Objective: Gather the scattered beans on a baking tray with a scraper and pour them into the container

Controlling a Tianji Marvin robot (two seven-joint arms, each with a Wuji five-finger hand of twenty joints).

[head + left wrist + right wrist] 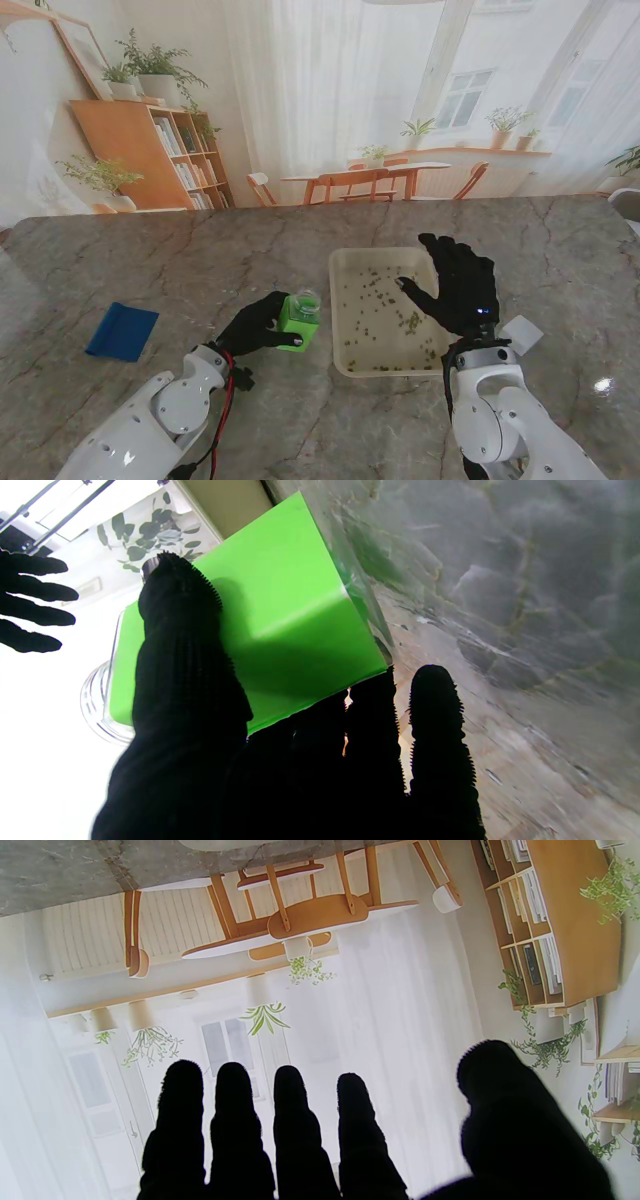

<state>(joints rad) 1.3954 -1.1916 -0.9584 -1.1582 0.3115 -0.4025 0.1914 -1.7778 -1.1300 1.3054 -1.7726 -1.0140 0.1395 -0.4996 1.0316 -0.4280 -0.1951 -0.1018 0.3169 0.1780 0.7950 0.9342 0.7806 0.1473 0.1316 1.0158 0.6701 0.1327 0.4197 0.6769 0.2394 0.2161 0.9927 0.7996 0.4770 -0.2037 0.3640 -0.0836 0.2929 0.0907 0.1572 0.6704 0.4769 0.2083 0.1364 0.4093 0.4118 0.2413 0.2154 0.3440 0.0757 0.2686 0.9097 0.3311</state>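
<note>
Left hand [258, 325] was closed around the green container [299, 320], held just off the left edge of the baking tray [340, 300], near the middle of the table [200, 250]. Right hand [458, 285] hovered over the tray's right side, fingers spread, holding nothing; beans [385, 300] lay scattered across the tray. The blue scraper [122, 331] lay flat toward the table's left edge, well apart from both hands.
</note>
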